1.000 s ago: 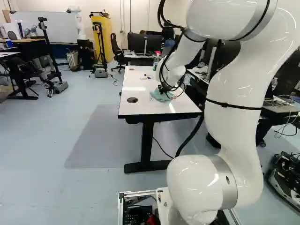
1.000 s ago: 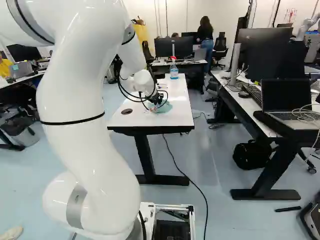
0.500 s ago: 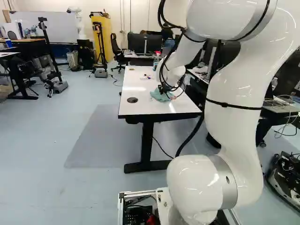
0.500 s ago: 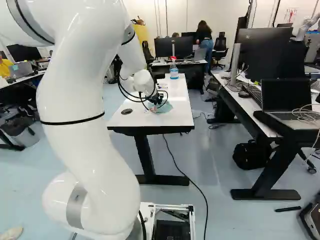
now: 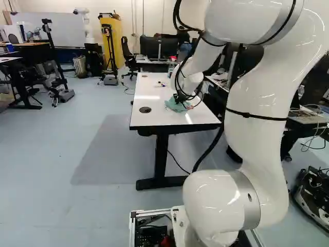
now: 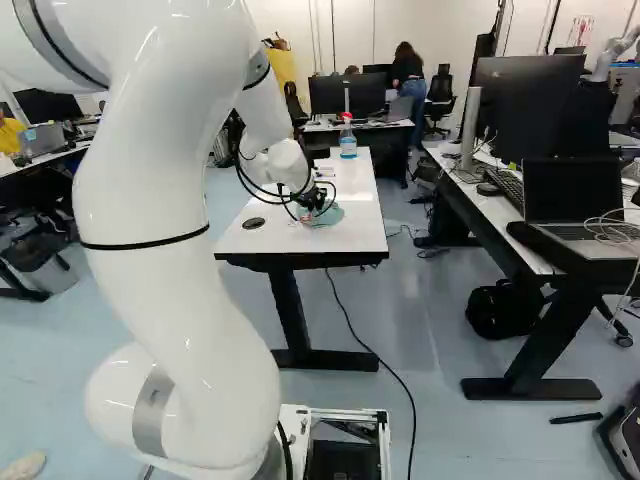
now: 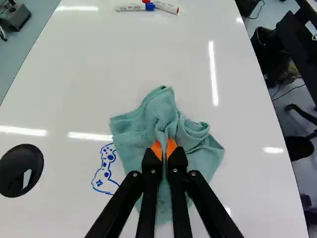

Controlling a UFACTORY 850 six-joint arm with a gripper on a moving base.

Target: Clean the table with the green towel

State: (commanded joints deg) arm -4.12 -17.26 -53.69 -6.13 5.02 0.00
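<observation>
In the right base view my gripper (image 6: pixel 312 199) is low over the white table (image 6: pixel 350 232), at the green towel (image 6: pixel 331 215). The wrist view shows the gripper (image 7: pixel 164 150) shut on the towel (image 7: pixel 159 111), a fold of cloth pinched between its orange pads. The rest of the towel lies bunched and spread on the tabletop around the fingers. Blue marker drawing (image 7: pixel 105 171) shows on the table right beside the towel's edge; whatever lies beneath the cloth is hidden.
Two markers (image 7: pixel 134 7) lie ahead of the gripper on the tabletop. A round black grommet (image 7: pixel 21 170) is set in the table to the left of the drawing. A spray bottle (image 6: pixel 348 137) stands at the table's far end. Another desk (image 6: pixel 500 208) with monitors runs along the right.
</observation>
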